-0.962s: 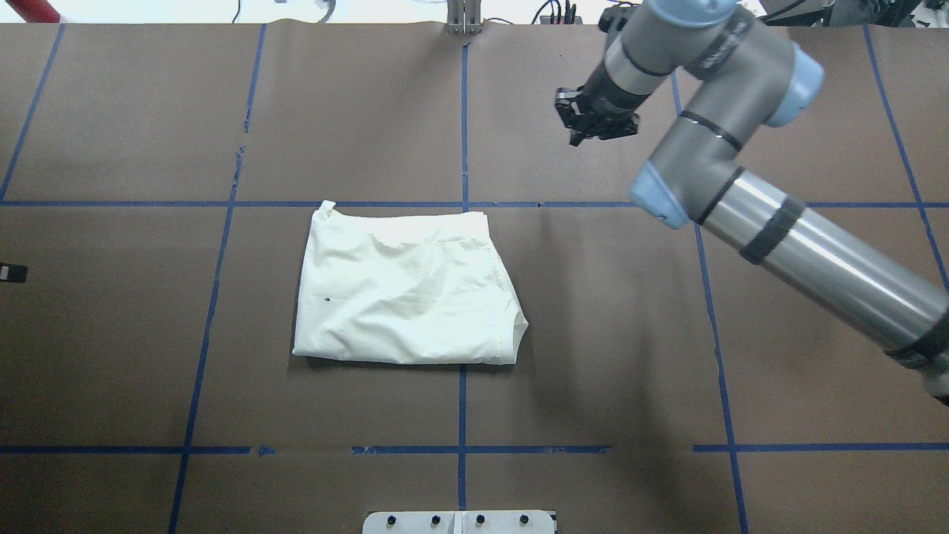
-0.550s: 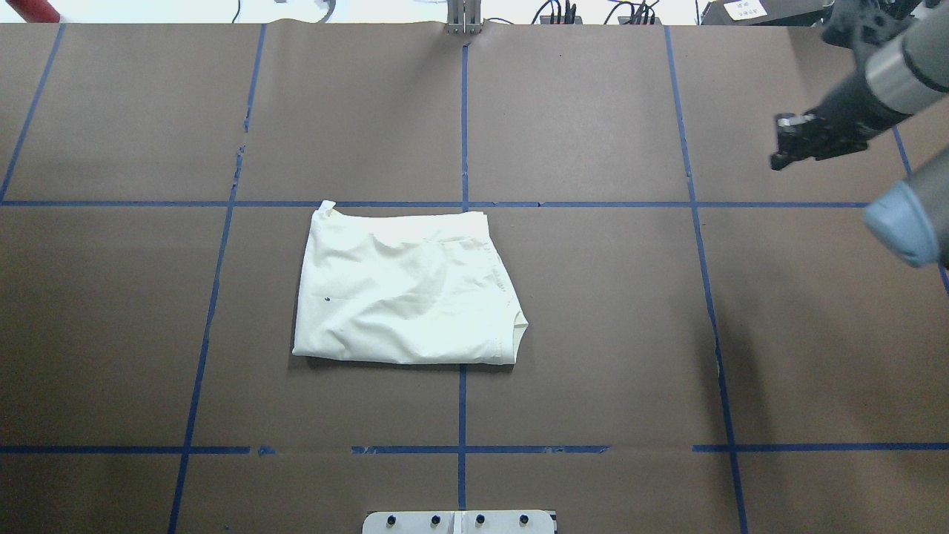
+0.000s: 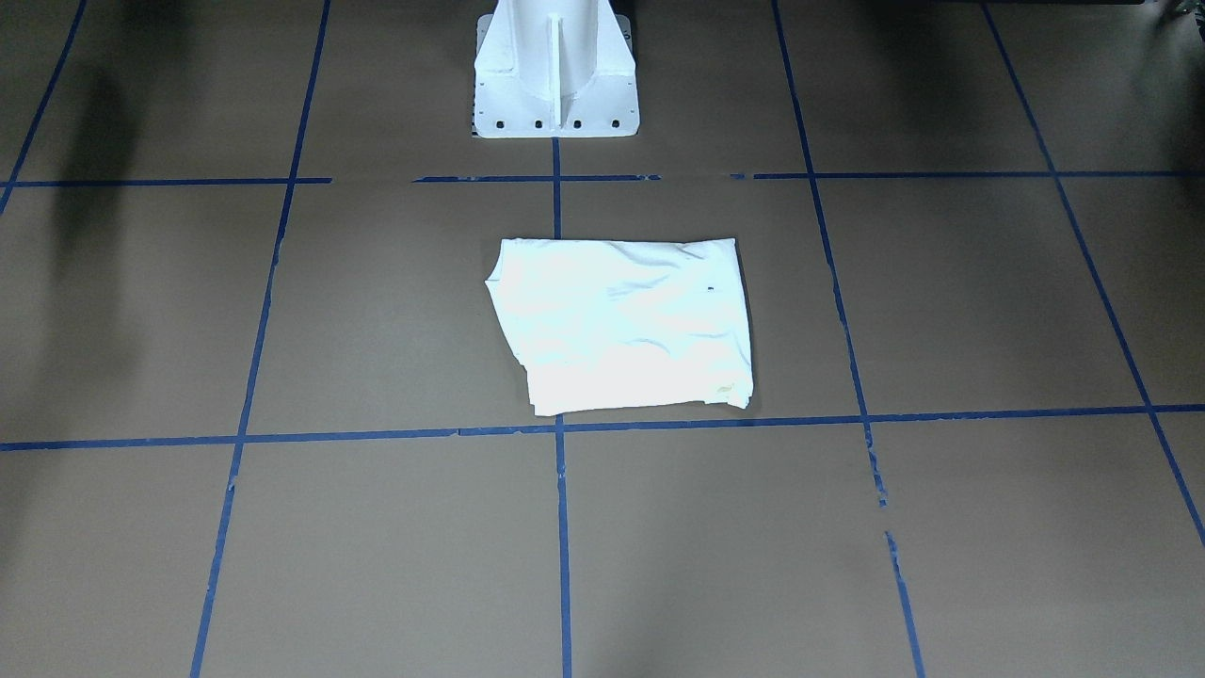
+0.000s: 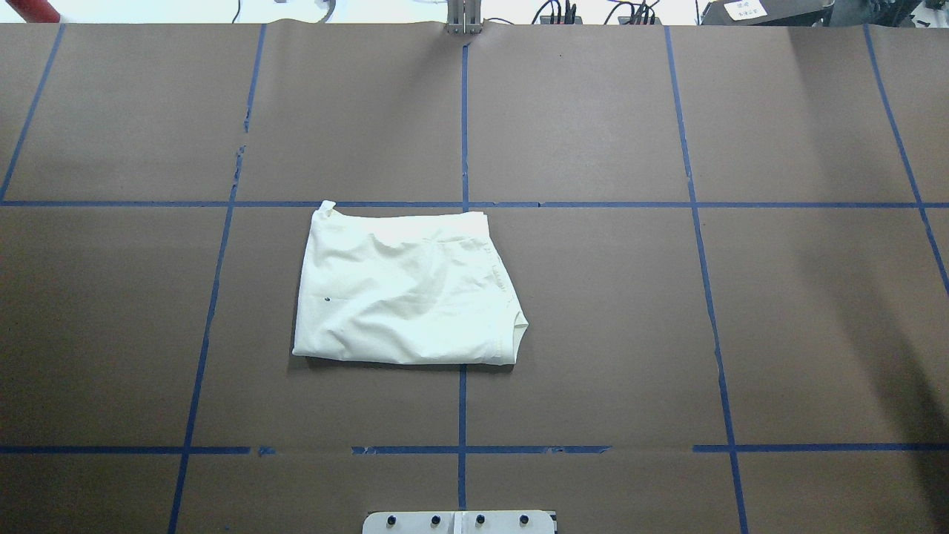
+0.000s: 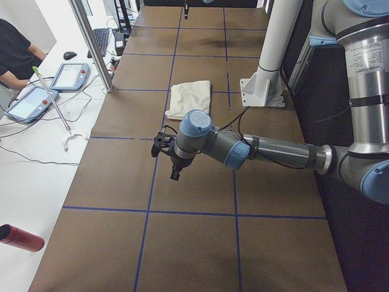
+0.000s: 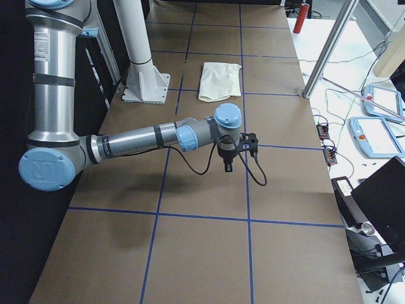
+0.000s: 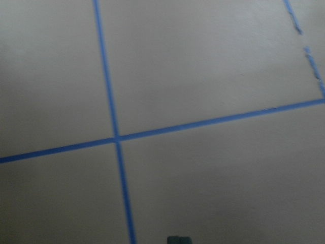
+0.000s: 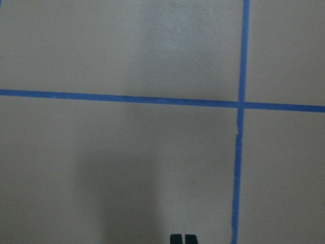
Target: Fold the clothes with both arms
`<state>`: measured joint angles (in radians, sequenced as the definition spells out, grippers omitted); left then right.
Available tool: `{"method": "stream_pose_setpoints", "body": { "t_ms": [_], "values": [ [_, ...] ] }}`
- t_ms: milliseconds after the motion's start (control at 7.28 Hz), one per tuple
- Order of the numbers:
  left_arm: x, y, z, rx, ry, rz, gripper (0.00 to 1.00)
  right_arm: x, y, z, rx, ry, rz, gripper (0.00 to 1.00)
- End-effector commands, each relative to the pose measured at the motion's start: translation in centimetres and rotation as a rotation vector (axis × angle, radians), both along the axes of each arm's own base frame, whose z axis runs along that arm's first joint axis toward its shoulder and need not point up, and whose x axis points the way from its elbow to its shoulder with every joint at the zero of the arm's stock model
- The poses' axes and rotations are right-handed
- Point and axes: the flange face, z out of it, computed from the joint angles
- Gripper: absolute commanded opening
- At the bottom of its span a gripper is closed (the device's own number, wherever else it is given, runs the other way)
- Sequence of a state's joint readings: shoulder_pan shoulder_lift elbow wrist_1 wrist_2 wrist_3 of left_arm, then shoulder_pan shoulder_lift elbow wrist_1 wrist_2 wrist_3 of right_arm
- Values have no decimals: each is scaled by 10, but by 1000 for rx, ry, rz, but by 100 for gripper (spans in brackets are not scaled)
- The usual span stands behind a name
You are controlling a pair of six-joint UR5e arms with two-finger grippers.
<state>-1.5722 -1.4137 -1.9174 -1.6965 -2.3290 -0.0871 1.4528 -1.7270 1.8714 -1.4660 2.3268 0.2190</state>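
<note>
The left pincer (image 5: pixel 175 174) and right pincer (image 6: pixel 226 166) hang closed, empty, far from the shirt (image 4: pixel 404 285); its bulky right corner may spring open.

Your bench (image 4: pixel 593 297) is covered in brown paper ruled into squares by blue tape (image 4: pixel 463 126). Beside it stands your white table (image 5: pixel 30 176) with two teach pendants (image 5: pixel 68 76), a keyboard (image 5: pixel 100 41) and a mouse (image 5: pixel 70 55). An aluminium post (image 5: pixel 91 42) rises where the two meet.
</note>
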Motion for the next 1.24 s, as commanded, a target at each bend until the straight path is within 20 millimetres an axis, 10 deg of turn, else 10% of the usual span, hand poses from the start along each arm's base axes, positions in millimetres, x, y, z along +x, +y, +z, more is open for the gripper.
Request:
{"method": "stream_pose_setpoints", "body": {
  "t_ms": [0, 412, 1100],
  "values": [
    [-3, 13, 15, -63, 1, -1, 100, 36, 26, 26, -40, 14, 23, 100],
    [-2, 60, 57, -160, 5, 1, 100, 30, 24, 31, -85, 19, 6, 100],
    [1, 57, 48, -216, 53, 7, 100, 24, 24, 40, -90, 29, -86, 100]
  ]
}}
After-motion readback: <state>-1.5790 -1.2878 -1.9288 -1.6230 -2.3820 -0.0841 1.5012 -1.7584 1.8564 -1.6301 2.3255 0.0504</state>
